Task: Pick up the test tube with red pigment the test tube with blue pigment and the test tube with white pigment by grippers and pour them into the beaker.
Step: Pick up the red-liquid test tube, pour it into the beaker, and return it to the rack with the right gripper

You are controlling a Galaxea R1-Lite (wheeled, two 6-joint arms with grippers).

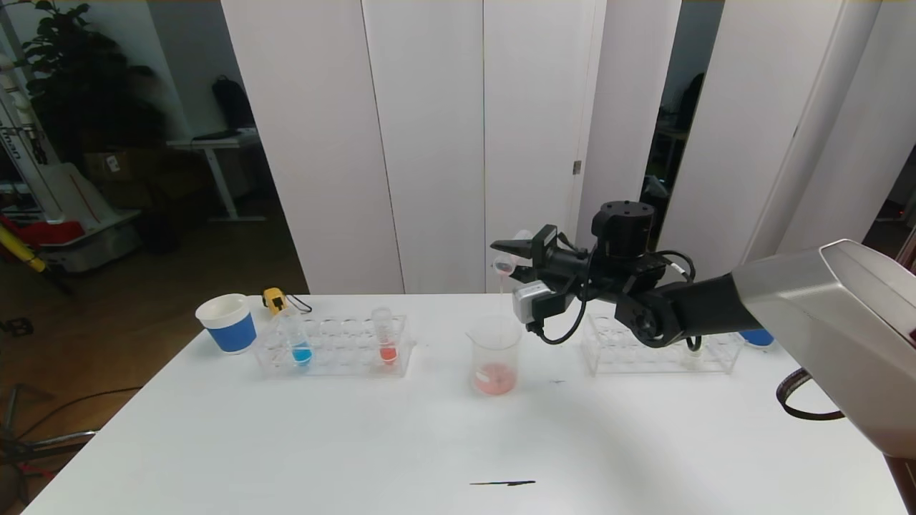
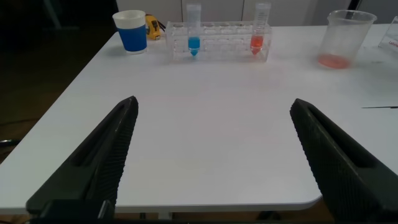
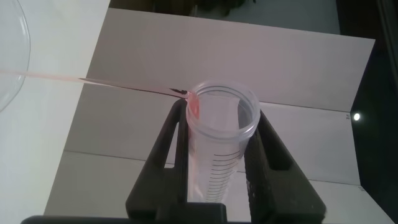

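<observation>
Beaker [image 1: 494, 361] at centre of the head view, upright on the white table [image 1: 358, 443], with a shallow pinkish-red pool at its bottom. Nearer, low in the frame, a short dark streak [image 1: 502, 483] on the table.

Left of the beaker, a clear tube rack [image 1: 333, 348] holding the test tube with blue pigment [image 1: 297, 342] toward its left end and a test tube with red-orange liquid [image 1: 386, 337] toward its right end, both upright. Farther left, a blue-and-white paper cup [image 1: 227, 322], and just behind the rack a small yellow object [image 1: 274, 300]. Right of the beaker, a second clear rack [image 1: 662, 348], partly hidden behind the right arm, with a bit of another blue cup [image 1: 756, 337] at its far end.

Right gripper [image 1: 514, 259] above the beaker, upper middle of the frame, clenched on a tilted tube [image 1: 506, 266], mouth downward over the beaker, a thin pink thread of liquid falling from it.

Right wrist view: the tube's [image 3: 219, 140] open mouth and printed graduations between the dark fingers [image 3: 166, 155], a pink stream leaving its lip, the graduations not legible from the head view.

Left wrist view: left gripper [image 2: 214, 158] released wide, holding nothing, over the table's near edge, with the beaker [image 2: 346, 38] and tube rack [image 2: 217, 45] beyond; out of the head view.
</observation>
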